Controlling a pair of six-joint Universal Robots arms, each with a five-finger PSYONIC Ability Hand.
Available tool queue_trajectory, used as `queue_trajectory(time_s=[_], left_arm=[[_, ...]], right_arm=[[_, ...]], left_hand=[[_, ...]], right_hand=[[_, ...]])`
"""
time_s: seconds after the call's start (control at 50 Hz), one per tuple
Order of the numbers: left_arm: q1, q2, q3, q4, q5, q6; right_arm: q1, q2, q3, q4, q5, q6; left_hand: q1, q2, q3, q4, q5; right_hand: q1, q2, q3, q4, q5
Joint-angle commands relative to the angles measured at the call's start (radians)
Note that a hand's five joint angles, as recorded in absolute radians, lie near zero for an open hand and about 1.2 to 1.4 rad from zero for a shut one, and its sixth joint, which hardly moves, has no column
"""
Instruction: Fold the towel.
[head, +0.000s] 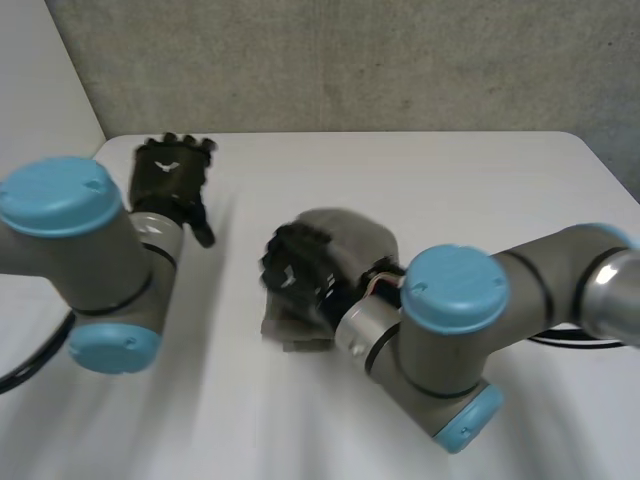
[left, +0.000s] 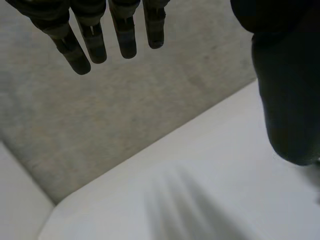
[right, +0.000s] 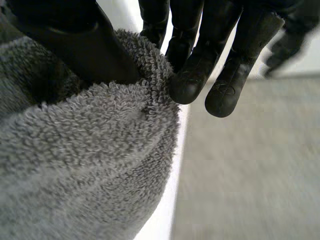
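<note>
White table (head: 420, 180) w/ rounded corners, grey speckled surface (head: 350, 60) behind.

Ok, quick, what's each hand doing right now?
Left hand: open, holding nothing.
Right hand: shut, pinching the towel.

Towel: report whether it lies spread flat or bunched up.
Bunched up. The grey towel is gathered in a rounded lump at the right hand, which pinches a fold of it.
</note>
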Motion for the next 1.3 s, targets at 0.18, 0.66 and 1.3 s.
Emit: queue_trajectory(time_s=[0.18,0.66,1.3], left_arm=[[0.029,0.016,-0.042,0.001,0.017,-0.032],[-0.054,-0.016,0.018,0.012,0.193,-0.312],[-0.129,-0.241,0.052,-0.005,0.23,-0.171]], right_arm=[[0.011,0.141,-0.114,0.156,-0.095,0.167],[-0.26,-0.193,0.005,0.314,0.051,1.121],[-0.288,0.049,-0.116,0.331,0.037,1.204]], left_hand=[[-0.074,-0.074,-0.058,-0.081,-0.209],[-0.074,-0.074,-0.058,-0.081,-0.209],[-0.072,-0.071,-0.055,-0.078,-0.206]], right_hand=[[-0.335,-0.309,-0.353,-0.359,-0.341],[-1.131,-1.105,-1.149,-1.155,-1.137],[-1.15,-1.124,-1.168,-1.174,-1.156]])
